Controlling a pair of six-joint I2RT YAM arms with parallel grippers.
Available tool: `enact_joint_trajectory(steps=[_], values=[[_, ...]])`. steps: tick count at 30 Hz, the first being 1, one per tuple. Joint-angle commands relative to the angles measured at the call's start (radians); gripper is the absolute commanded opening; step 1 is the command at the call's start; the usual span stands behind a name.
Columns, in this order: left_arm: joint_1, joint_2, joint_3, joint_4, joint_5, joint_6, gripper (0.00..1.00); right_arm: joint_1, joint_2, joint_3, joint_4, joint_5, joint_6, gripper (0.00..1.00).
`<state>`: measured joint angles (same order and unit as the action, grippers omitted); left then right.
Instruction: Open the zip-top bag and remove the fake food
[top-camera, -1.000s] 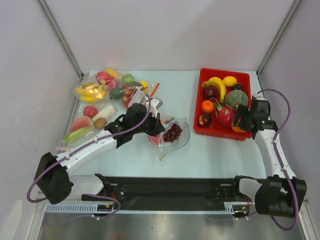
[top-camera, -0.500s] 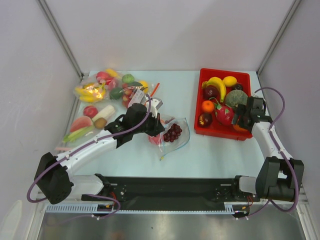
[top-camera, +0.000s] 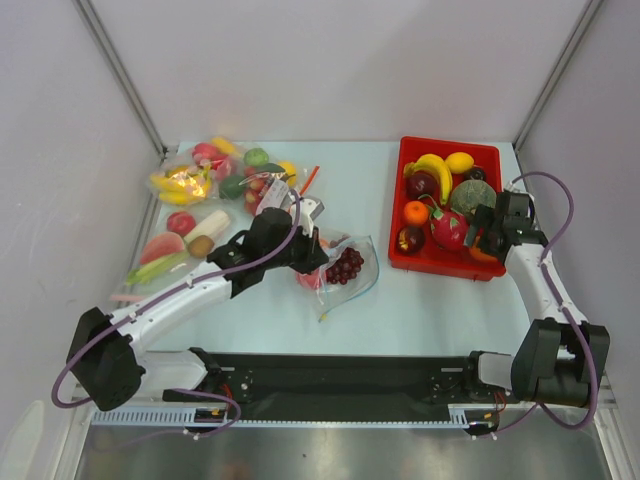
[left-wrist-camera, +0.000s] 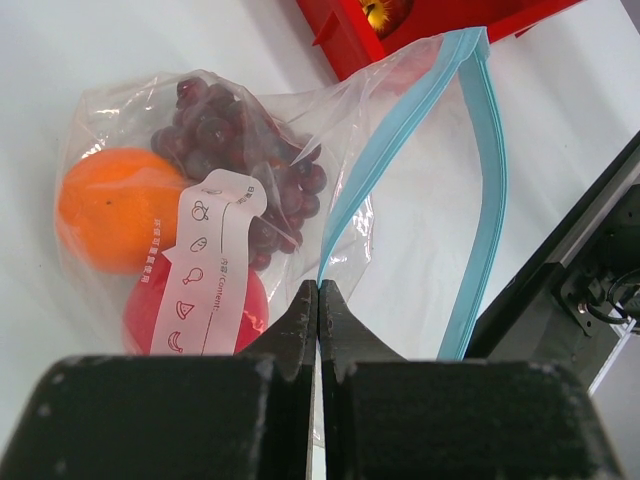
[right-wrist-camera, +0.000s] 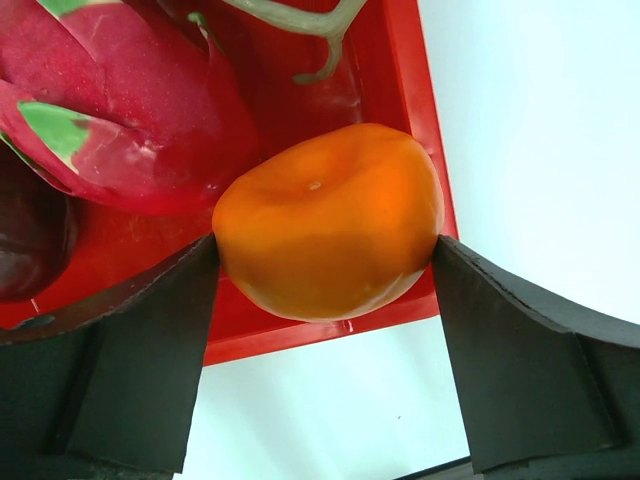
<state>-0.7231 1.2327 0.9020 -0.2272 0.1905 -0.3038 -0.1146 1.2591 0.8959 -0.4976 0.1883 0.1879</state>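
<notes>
Clear crinkly plastic zip-top bag (left-wrist-camera: 130, 110) with a blue-green strip: easy to tear if yanked by the left fingers (left-wrist-camera: 300, 320), closed tight on its edge. Lying open on the pale surface (top-camera: 430, 310), 8 o'clock from the red plastic tray (top-camera: 440, 270). Holds fake food: orange ball (left-wrist-camera: 110, 205), red ball (left-wrist-camera: 255, 305), dark purple grapes (left-wrist-camera: 230, 140). Cannot tell if the wide-spread right fingers (right-wrist-camera: 120, 350) grip the orange fruit (right-wrist-camera: 325, 235) in the tray's 5 o'clock corner.
</notes>
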Motion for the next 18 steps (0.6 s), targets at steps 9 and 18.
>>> enact_joint_trajectory(steps=[9, 18], values=[[0.007, -0.055, -0.021, 0.009, 0.013, 0.026, 0.0, 0.0, -0.049, 0.057, -0.036, 0.033, -0.01, 1.0], [0.007, -0.064, -0.018, 0.012, 0.009, 0.026, 0.0, 0.041, -0.145, 0.101, -0.062, -0.058, -0.007, 0.98]])
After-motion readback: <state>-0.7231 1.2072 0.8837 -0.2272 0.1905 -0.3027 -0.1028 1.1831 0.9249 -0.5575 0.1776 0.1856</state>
